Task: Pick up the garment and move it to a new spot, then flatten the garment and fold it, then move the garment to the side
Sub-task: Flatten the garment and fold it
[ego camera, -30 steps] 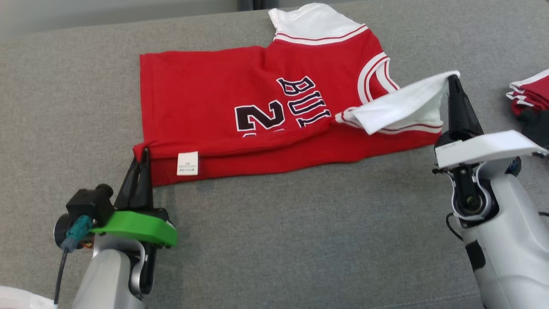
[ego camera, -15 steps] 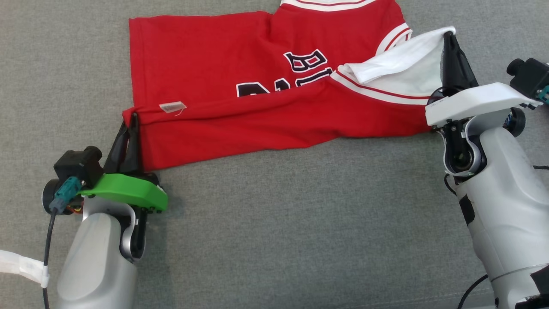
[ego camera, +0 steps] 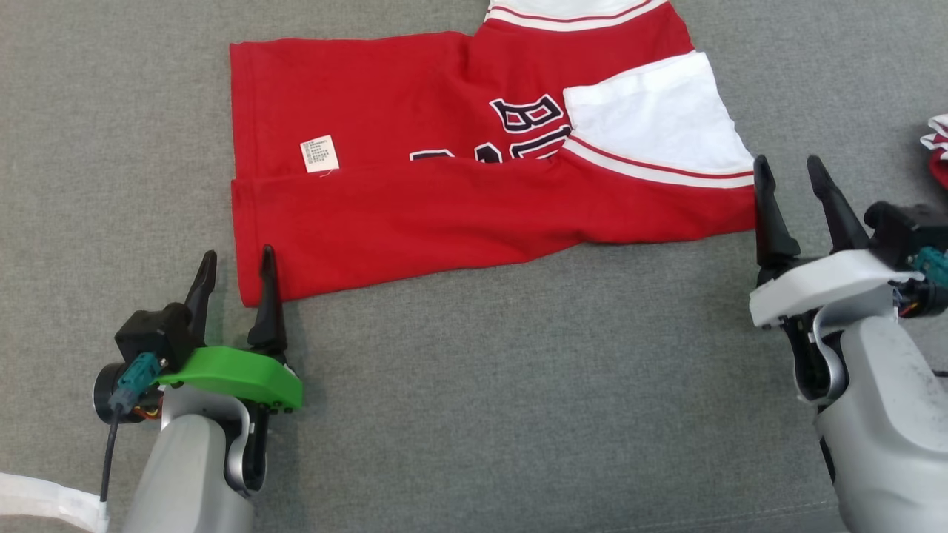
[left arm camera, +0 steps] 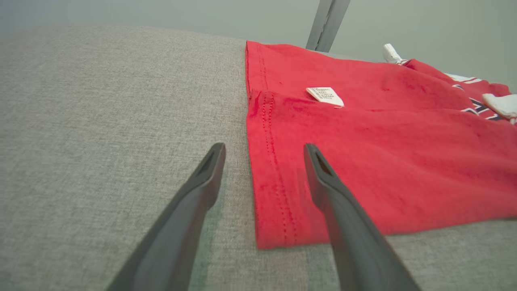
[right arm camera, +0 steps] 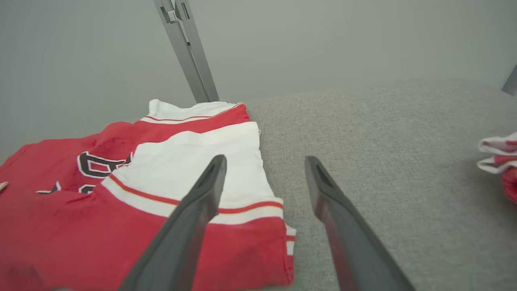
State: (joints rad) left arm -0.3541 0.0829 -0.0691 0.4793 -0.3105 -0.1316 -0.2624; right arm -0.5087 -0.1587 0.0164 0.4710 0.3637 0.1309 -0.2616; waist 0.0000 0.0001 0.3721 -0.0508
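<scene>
Head view: the garment [ego camera: 415,222] lies flat on the grey fabric worktop [ego camera: 481,385], across the upper middle of the picture, with its hem end to the left and its collar end to the right. Its near long side is folded up over the front, so a red band covers the lower part of the black-and-white lettering [ego camera: 529,122]. A white sleeve [ego camera: 652,122] with red-and-white trim lies folded in over the chest, beside the letters. A small white care label [ego camera: 319,155] lies on the red cloth just above the folded edge, near the hem. The left pincer [ego camera: 238,253] sits at the garment's near left corner with its fingers spread apart and holding nothing. In the left wrist view the stitched hem edge runs between the two fingers [left arm camera: 202,186], one over grey fabric and the other over red cloth; I cannot tell whether either touches the cloth. The right pincer [ego camera: 786,160] is also spread wide and empty, just beside the garment's right end. In the right wrist view one of its fingers is over the sleeve trim and the other over bare grey fabric. A smaller red cloth pile [ego camera: 937,144] with white edging shows at the right edge, well apart from the garment. A grey metal post [right arm camera: 185,48] rises behind the worktop against a pale wall.
</scene>
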